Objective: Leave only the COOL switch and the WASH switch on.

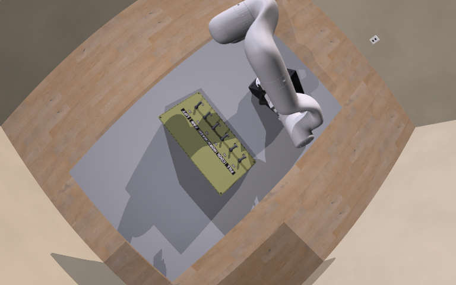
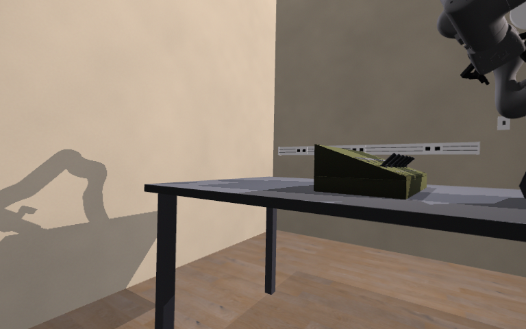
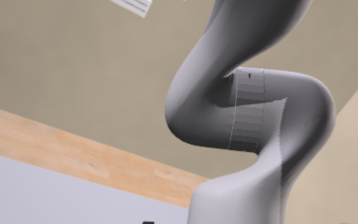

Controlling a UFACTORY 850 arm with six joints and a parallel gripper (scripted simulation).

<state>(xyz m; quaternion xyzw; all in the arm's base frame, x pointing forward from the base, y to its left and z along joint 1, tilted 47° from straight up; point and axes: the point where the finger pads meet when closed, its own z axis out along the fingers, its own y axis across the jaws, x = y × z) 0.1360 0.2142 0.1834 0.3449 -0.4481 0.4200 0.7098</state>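
Note:
An olive, wedge-shaped console (image 1: 206,142) lies slantwise on the grey table, and it also shows from the side in the exterior view (image 2: 368,176). Six dark toggle levers (image 1: 219,131) run in a row along its right edge. The labels beside them read LIFT, FAN, WASH (image 1: 203,134), HORN, COOL (image 1: 221,158) and FILL. All the levers lean about the same way (image 2: 397,160); I cannot tell which are on. My gripper (image 2: 474,73) is open and empty, high above the table to the right of the console. The wrist view shows only my own arm (image 3: 252,121), not the console.
My white arm (image 1: 269,67) arches over the table's far right part, above its black base (image 1: 295,80). The table edge (image 2: 310,205) is well away from the console's left side. A white wall rail (image 2: 427,148) runs behind the table.

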